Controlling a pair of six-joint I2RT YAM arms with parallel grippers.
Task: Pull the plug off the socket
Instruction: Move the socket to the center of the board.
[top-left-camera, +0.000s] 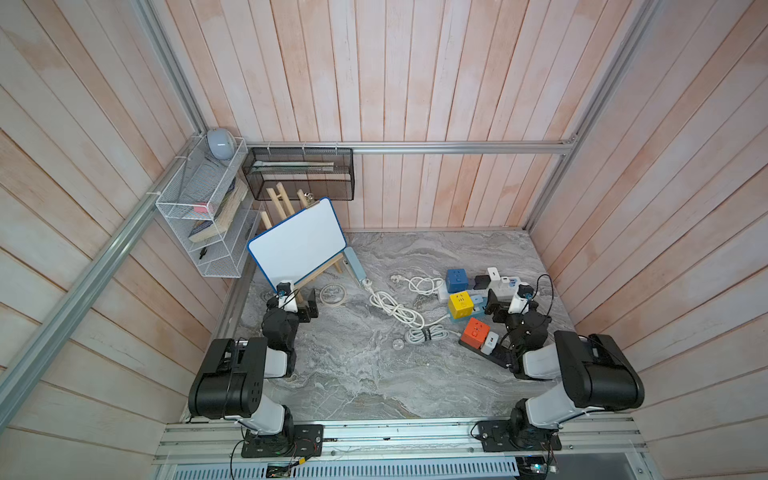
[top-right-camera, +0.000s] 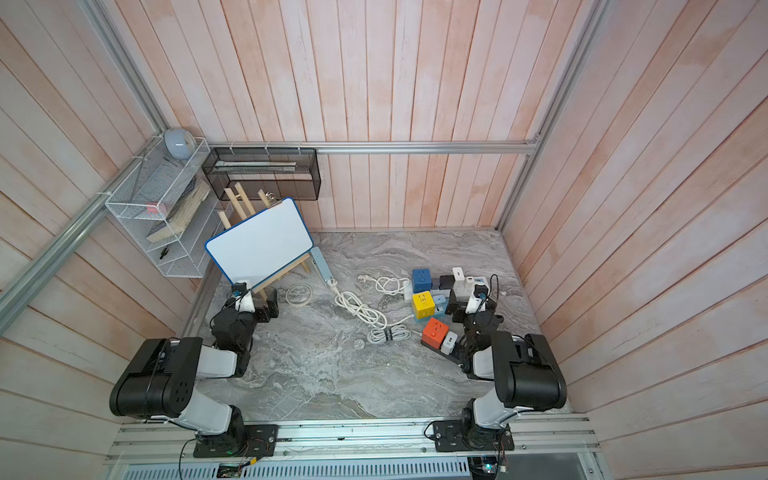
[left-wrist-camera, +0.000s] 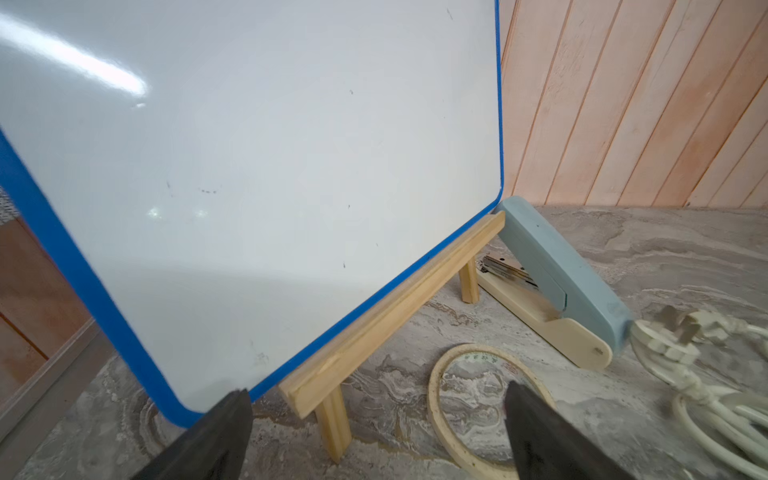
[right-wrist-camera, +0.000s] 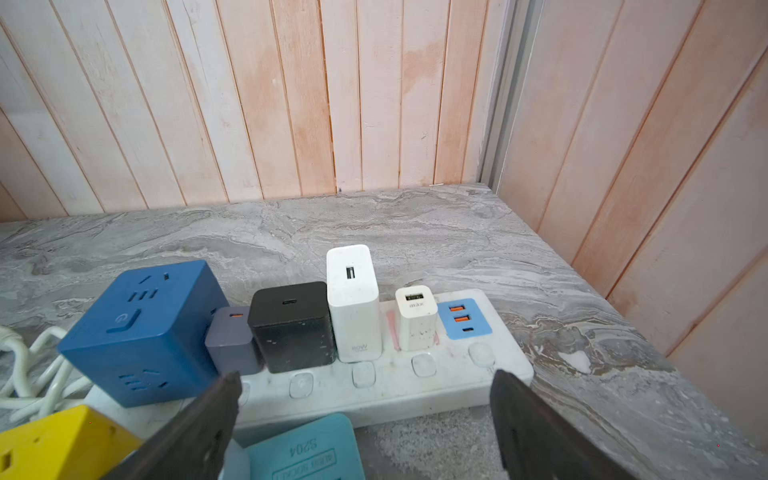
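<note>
The plugs stand in a row on the white power strip (right-wrist-camera: 457, 386), on the right side of the counter (top-left-camera: 353, 374): a small white charger (right-wrist-camera: 415, 318), a tall white charger (right-wrist-camera: 353, 303), a black charger (right-wrist-camera: 293, 326), a grey charger (right-wrist-camera: 232, 340) and a blue cube socket (right-wrist-camera: 141, 332). All seem fully seated, though their prongs are hidden. The right tool (right-wrist-camera: 368, 388) hovers just before the strip, spread wide and empty. The left tool (left-wrist-camera: 378, 399), likewise spread and empty, faces the whiteboard (left-wrist-camera: 249, 166), well apart from the strip.

L tool (left-wrist-camera: 376, 399) spread wide, R tool (right-wrist-camera: 365, 378) same (both empty)
</note>
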